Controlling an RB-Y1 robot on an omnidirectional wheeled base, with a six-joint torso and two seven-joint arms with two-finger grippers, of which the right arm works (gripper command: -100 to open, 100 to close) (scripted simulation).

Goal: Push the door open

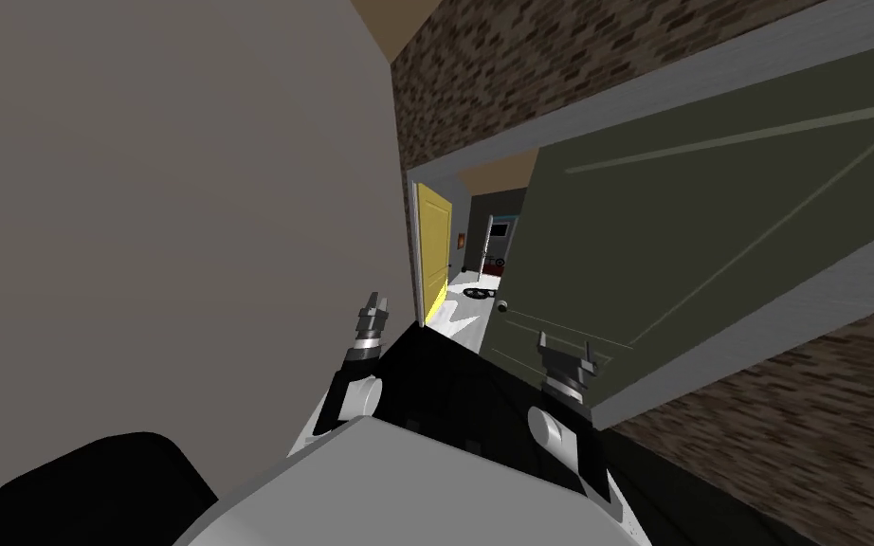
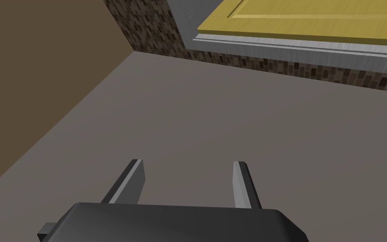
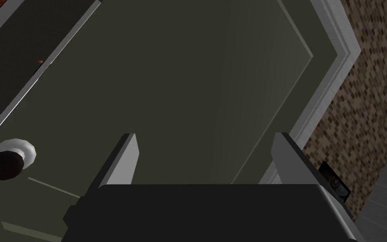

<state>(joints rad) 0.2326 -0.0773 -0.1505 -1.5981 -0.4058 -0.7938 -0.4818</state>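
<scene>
"Door [image 1: 691, 237] status: which parts are cut off or unclear?" — Operator

"The dark green panel runs past the picture edge in the head view, so its far end is cut off. In the right wrist view the gripper body covers its nearest part. Items in the room seen through the gap beside its latch edge are too small to identify." — Inspector

"Location relative to the end effectors?" — Operator

"It stands partly open, directly ahead of the right gripper [image 3: 205, 138], whose two fingers are spread wide with nothing between them. The fingertips appear close to the panel face; contact cannot be confirmed. The knob [image 3: 8, 161] lies off to one side of that gripper, on the side toward the left gripper [image 2: 188, 161]. The left gripper, likewise spread wide and empty, points at a plain grey wall [image 2: 230, 117], apart from the green panel, with a yellow door [image 2: 314, 17] farther ahead of it." — Inspector

"Counts?" — Operator

"Two doors: one dark green, one yellow. Two knobs. Two grippers, two fingers each. One grey frame [image 1: 615, 109], set in a brick wall [image 1: 520, 57]." — Inspector
</scene>
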